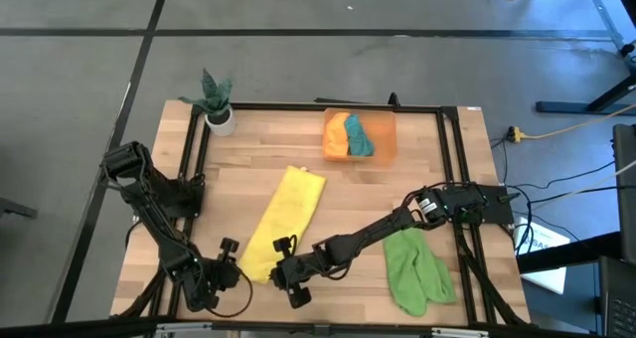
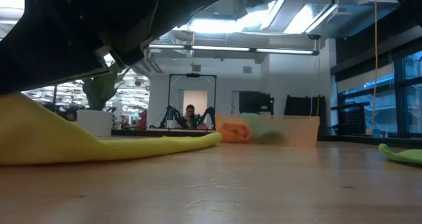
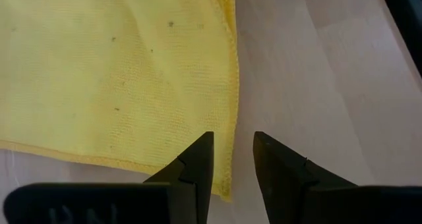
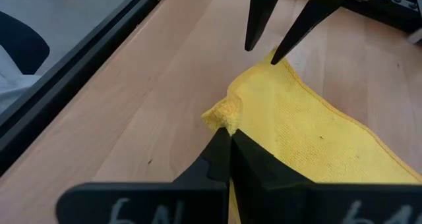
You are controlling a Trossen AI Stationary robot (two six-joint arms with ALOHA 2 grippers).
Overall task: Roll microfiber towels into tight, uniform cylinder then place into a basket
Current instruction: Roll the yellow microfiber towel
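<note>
**Yellow towel gripped at its near end for rolling**

The yellow towel (image 1: 283, 219) lies on the tabletop (image 1: 397, 194) with its near end lifted. Its corner is pinched in the closed right claw (image 4: 229, 137); the left claw (image 3: 233, 159), empty, is held parted over the opposite corner. A matching grasp is probably needed next.

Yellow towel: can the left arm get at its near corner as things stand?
Probably yes. The left gripper stands open right at the yellow towel's near corner, one finger over the hem, with bare table beside it. The right gripper, shut on the other near corner, sits close but apart.
</note>
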